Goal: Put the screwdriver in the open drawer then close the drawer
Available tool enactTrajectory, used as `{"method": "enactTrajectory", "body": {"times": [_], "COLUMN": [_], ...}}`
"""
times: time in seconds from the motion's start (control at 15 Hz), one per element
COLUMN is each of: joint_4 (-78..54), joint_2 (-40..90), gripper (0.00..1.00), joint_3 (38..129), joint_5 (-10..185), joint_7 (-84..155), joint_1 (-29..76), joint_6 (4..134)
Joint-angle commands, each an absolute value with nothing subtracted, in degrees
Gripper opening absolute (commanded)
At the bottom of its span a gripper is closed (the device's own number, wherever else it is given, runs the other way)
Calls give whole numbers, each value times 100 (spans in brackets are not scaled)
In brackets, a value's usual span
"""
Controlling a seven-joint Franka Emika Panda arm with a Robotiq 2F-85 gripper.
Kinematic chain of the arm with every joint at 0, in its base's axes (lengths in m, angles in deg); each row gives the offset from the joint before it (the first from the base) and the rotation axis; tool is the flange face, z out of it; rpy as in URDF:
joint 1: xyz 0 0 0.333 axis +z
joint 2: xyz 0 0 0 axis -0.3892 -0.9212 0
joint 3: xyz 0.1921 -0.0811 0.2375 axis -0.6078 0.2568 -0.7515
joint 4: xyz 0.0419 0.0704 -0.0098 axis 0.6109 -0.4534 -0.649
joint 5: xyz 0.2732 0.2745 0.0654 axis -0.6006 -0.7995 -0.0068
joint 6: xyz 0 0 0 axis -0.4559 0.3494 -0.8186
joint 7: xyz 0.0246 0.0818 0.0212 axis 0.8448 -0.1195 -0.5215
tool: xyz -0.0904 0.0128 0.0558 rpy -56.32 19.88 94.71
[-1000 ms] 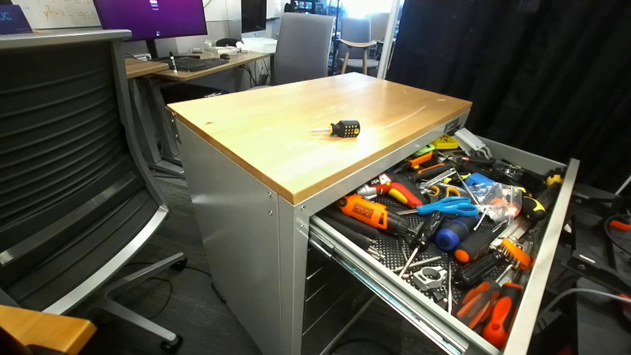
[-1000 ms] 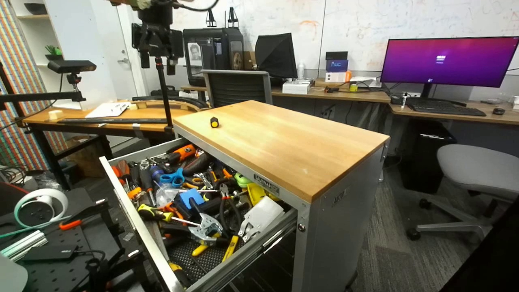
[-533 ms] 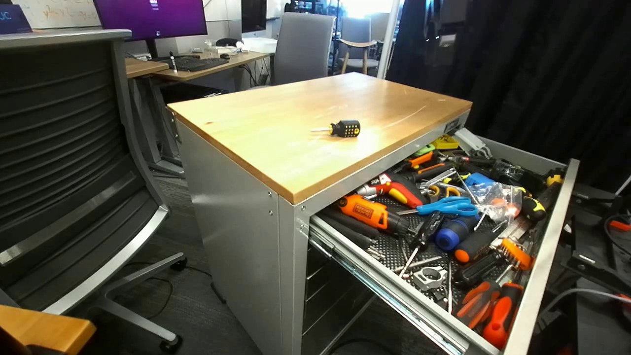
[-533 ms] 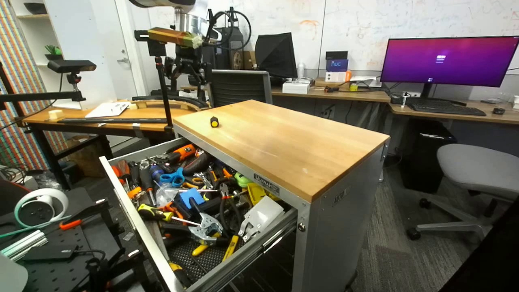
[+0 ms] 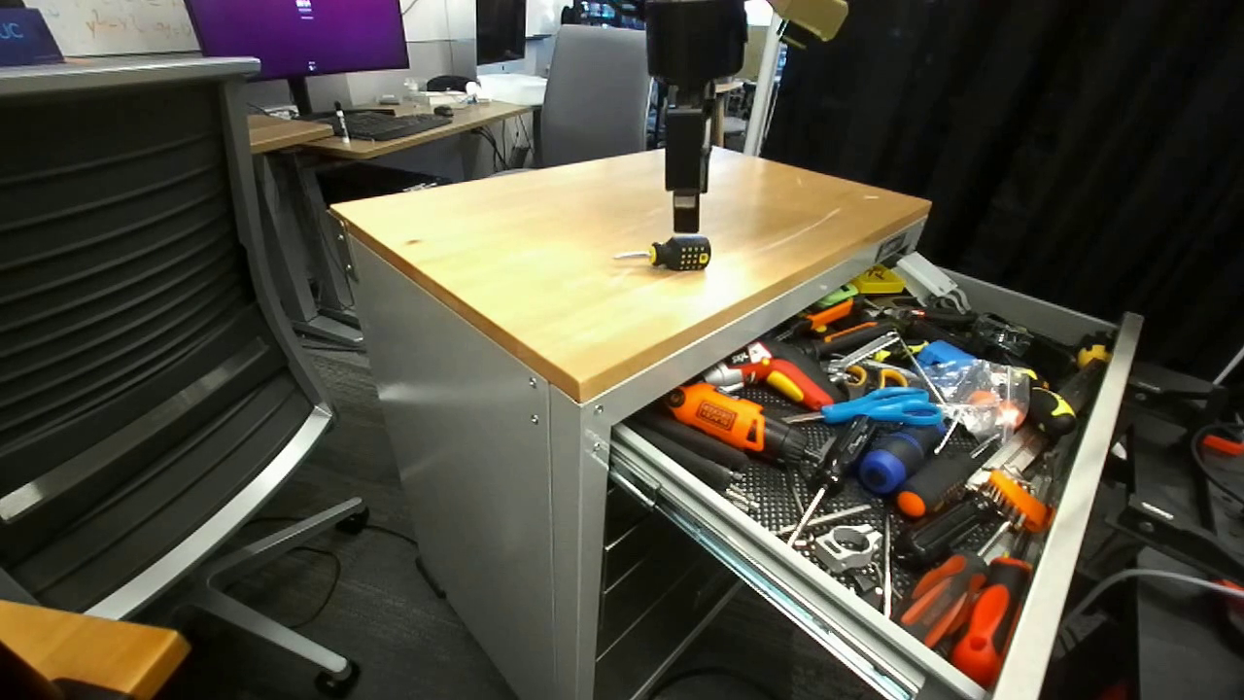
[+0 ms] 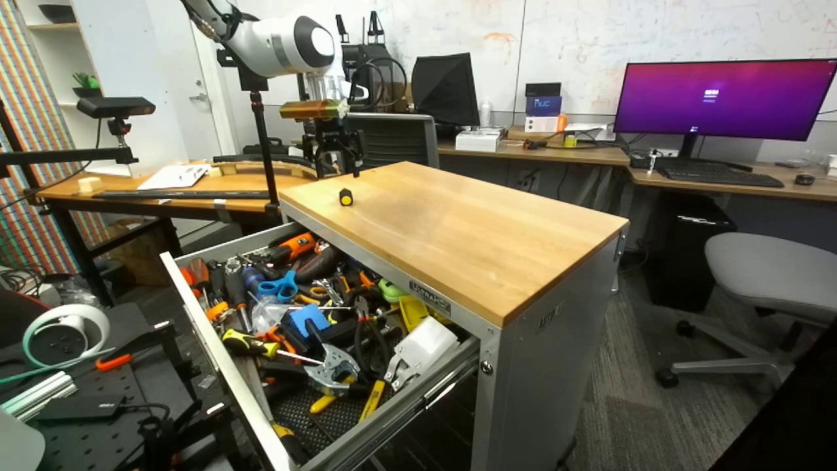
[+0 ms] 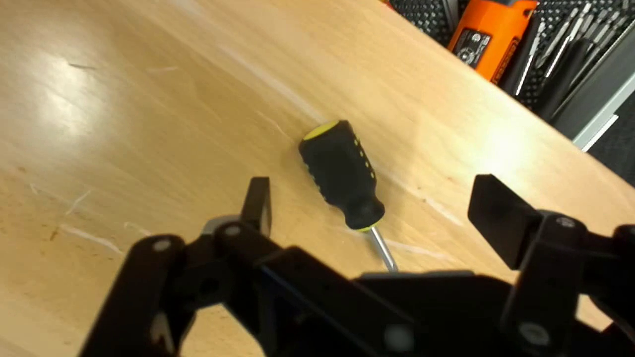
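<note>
Picking up the stubby screwdriver (image 7: 345, 181), which lies on the wooden cabinet top (image 6: 451, 229), likely calls for rotating the spread, empty gripper (image 7: 372, 201) slightly to straddle the handle (image 5: 685, 254) squarely, then descending straight and squeezing before heading for the open drawer (image 5: 1079, 496).

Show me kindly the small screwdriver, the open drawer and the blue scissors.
Screwdriver (image 7: 340, 171): in the wrist view, black handle.
Open drawer (image 5: 1081, 486): in an exterior view, front wall.
Blue scissors (image 5: 865, 409): in an exterior view, handles.
</note>
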State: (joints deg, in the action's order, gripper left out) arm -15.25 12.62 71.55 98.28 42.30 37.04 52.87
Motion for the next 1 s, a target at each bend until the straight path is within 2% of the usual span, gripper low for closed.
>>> {"method": "enactTrajectory", "body": {"times": [0.0, 0.33, 0.4, 0.67, 0.87, 0.93], "joint_4": [-802, -647, -626, -751, -968, -1116], "joint_2": [800, 505, 458, 533, 772, 904], "gripper": [100, 100, 83, 49, 27, 25], "joint_3": [7281, 7342, 7331, 7258, 7199, 7187], "joint_5": [9951, 9886, 9864, 9752, 9621, 9569], "joint_7": [4225, 4286, 4317, 4406, 4479, 4489], "joint_1": [3793, 3732, 3726, 3684, 3623, 3603], "joint_6": [4866, 4756, 4737, 4678, 4483, 4406]}}
